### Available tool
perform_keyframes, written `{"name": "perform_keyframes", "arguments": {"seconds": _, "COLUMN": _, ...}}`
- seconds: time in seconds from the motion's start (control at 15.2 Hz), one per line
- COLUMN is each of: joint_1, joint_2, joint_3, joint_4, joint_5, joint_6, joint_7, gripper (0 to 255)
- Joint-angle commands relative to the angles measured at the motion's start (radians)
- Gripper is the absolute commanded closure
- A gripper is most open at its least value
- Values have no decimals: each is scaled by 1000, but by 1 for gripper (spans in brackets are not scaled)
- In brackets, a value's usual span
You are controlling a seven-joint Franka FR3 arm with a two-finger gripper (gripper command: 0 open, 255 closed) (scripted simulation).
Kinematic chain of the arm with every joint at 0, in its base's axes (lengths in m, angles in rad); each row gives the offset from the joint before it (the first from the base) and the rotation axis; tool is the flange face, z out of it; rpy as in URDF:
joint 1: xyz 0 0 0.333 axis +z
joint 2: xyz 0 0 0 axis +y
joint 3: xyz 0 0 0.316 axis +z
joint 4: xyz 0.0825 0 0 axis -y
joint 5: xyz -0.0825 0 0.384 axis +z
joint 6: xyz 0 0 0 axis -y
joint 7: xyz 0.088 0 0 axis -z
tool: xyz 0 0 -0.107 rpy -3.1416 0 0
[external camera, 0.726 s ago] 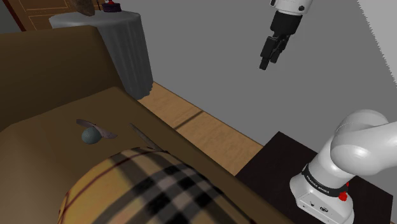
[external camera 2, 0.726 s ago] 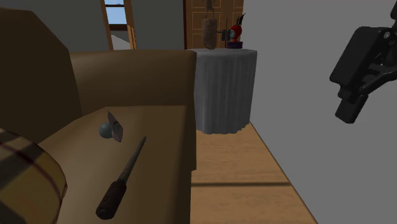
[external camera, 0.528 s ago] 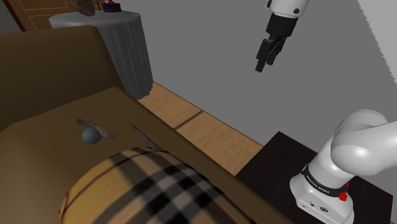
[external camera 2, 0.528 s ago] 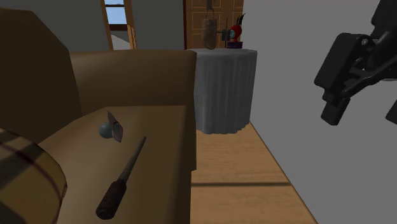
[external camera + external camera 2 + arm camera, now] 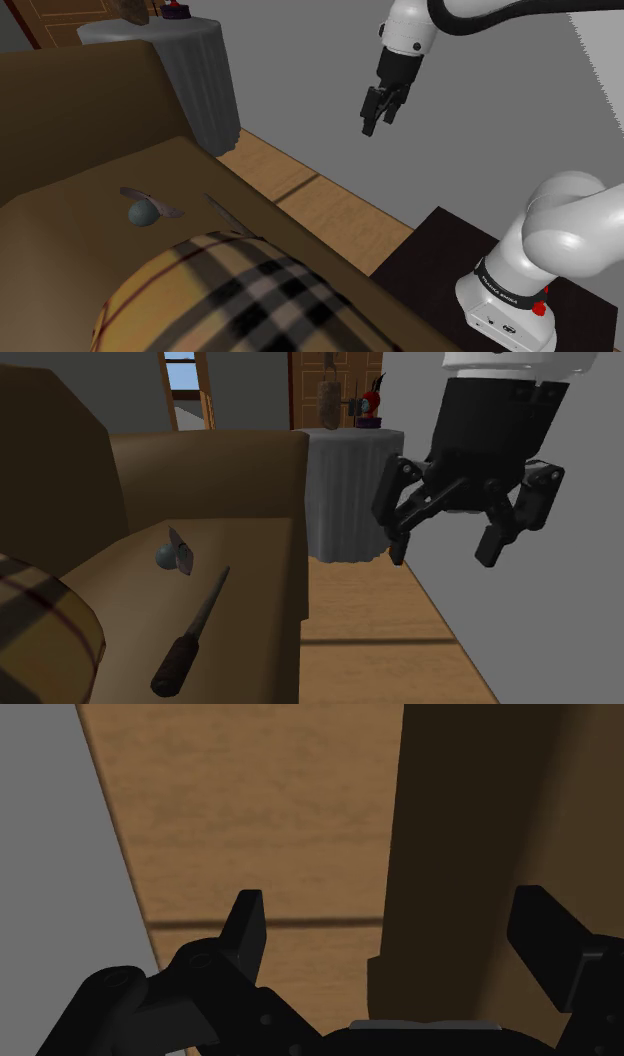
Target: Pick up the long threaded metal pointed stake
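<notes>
The tool (image 5: 442, 557) hangs wide open, empty, over the floor (image 5: 380, 622) beside the sofa (image 5: 240, 482). The stake (image 5: 198, 622) lies on the sofa, well apart; best straddle its shaft crosswise before descending.

Living room, brown sofa (image 5: 80, 110), plaid cushion (image 5: 230, 300), wood floor (image 5: 320, 210)
</notes>
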Motion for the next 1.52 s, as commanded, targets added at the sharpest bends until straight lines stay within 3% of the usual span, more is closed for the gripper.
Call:
{"name": "perform_keyframes", "arguments": {"seconds": 0.0, "joint_1": 12, "joint_2": 38, "joint_3": 39, "joint_4": -7, "joint_5": 20, "joint_6": 53, "joint_7": 40, "gripper": 0}}
{"name": "perform_keyframes", "arguments": {"seconds": 0.4, "joint_1": 38, "joint_2": 180, "joint_3": 149, "joint_4": 30, "joint_5": 51, "joint_6": 182, "joint_7": 154, "gripper": 0}}
{"name": "perform_keyframes", "arguments": {"seconds": 0.79, "joint_1": 48, "joint_2": 355, "joint_3": 257, "joint_4": 112, "joint_5": 33, "joint_6": 299, "joint_7": 281, "gripper": 0}}
{"name": "perform_keyframes", "arguments": {"seconds": 1.12, "joint_1": 55, "joint_2": 526, "joint_3": 340, "joint_4": 214, "joint_5": -37, "joint_6": 377, "joint_7": 408, "gripper": 0}}
{"name": "perform_keyframes", "arguments": {"seconds": 1.45, "joint_1": 83, "joint_2": 716, "joint_3": 396, "joint_4": 348, "joint_5": -159, "joint_6": 425, "joint_7": 554, "gripper": 0}}
